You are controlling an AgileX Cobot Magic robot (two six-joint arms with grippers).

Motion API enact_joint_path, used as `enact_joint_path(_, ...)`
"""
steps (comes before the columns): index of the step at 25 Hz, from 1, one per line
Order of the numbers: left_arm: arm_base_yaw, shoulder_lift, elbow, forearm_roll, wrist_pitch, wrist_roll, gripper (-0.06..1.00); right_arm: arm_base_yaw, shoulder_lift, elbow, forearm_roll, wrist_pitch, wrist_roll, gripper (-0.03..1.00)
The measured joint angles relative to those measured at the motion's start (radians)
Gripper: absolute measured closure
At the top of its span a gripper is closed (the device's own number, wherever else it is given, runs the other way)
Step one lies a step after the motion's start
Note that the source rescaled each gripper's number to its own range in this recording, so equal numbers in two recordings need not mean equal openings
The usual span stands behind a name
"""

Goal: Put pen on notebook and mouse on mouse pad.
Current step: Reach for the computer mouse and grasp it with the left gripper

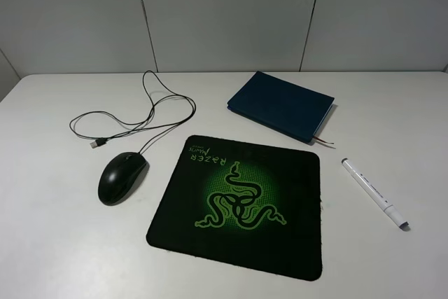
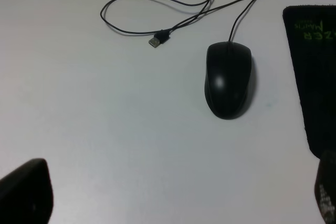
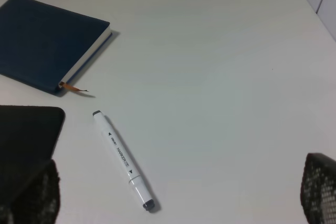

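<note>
The glossy black mouse [image 1: 122,176] lies on the white table left of the mouse pad [image 1: 280,243], apart from it, with its cable [image 1: 150,113] looped behind and the USB plug [image 1: 98,143] at the left. The white pen [image 1: 374,192] lies right of the pad. Behind the pad rests the closed teal-blue notebook [image 1: 280,105], its ribbon [image 1: 323,143] sticking out. Neither gripper shows in the high view. My left gripper [image 2: 176,198] is open, back from the mouse [image 2: 228,78]. My right gripper [image 3: 176,195] is open, short of the pen [image 3: 122,159], with the notebook [image 3: 44,43] beyond.
The white table [image 1: 56,257] ends at a grey panelled wall [image 1: 224,12] behind. The pad's corner [image 3: 26,140] lies close to the right gripper's finger [image 3: 31,198], and the pad's edge [image 2: 315,77] runs beside the left gripper's finger [image 2: 326,192].
</note>
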Motion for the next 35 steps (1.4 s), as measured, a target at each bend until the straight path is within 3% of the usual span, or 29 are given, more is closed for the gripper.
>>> enact_joint_path(35, 0.000, 0.000, -0.008, -0.027, 0.003, 0.000, -0.06, 0.000, 0.000, 0.000, 0.000, 0.000, 0.000, -0.03)
